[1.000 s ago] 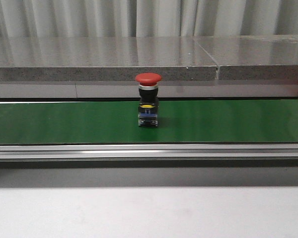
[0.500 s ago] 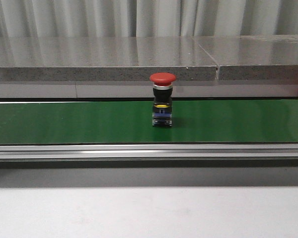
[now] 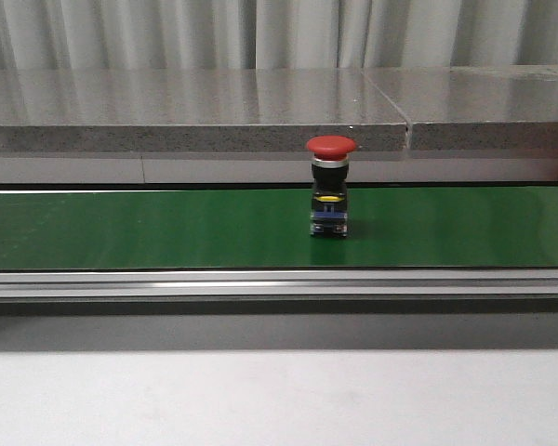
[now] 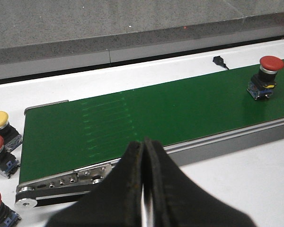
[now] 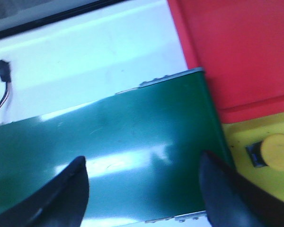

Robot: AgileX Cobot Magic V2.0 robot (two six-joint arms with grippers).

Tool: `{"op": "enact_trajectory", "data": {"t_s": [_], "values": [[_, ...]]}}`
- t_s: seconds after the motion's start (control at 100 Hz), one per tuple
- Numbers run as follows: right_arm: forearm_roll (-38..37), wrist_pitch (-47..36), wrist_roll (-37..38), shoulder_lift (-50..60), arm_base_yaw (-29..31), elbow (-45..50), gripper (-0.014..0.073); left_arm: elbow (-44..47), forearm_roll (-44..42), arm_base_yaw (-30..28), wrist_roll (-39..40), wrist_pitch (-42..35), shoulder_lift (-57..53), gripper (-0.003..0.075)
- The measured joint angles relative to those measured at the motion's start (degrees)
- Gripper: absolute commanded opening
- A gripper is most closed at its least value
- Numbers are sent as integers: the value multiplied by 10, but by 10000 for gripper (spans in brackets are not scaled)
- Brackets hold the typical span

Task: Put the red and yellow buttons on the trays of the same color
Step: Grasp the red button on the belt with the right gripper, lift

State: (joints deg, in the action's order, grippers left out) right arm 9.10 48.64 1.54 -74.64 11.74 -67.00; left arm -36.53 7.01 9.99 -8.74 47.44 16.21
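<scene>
Above the belt's [image 4: 132, 118] near edge, the left gripper [image 4: 143, 189] hangs with its fingers pressed together, holding nothing. Over the belt's other end, the right gripper [image 5: 142, 189] has its fingers [image 5: 66, 187] spread wide apart, empty. A red button [image 3: 331, 186] stands upright on the belt, about midway along it. Just past the belt's end by the right gripper lie a red tray [image 5: 246, 47] and a yellow tray [image 5: 255, 179], the latter holding a yellow button [image 5: 274, 152]. More buttons [image 4: 1, 142] sit off the opposite end.
</scene>
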Motion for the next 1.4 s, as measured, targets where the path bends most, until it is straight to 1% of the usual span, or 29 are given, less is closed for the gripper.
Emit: {"op": "enact_trajectory", "data": {"t_s": [0.2,0.34,0.48,0.73,0.87,0.97,1.19,1.4], "values": [[-1,7,-21,1,-95,0,501,0,0,0,0,0,0,-21],[-1,25,-28,-5,-151,-3,501,0,0,0,0,0,0,-21],[-1,51,-43,-23,-192,-22,501,0,0,0,0,0,0,-21],[-1,117,-71,-84,-255,-93,501,0,0,0,0,0,0,-21],[-1,140,-86,-125,-281,-125,501,0,0,0,0,0,0,-21],[1,136,-97,-148,-291,-135,501,0,0,0,0,0,0,-21],[52,127,-156,-192,-292,-138,501,0,0,0,0,0,0,-21],[64,97,-172,-233,-292,-138,501,0,0,0,0,0,0,-21]]}}
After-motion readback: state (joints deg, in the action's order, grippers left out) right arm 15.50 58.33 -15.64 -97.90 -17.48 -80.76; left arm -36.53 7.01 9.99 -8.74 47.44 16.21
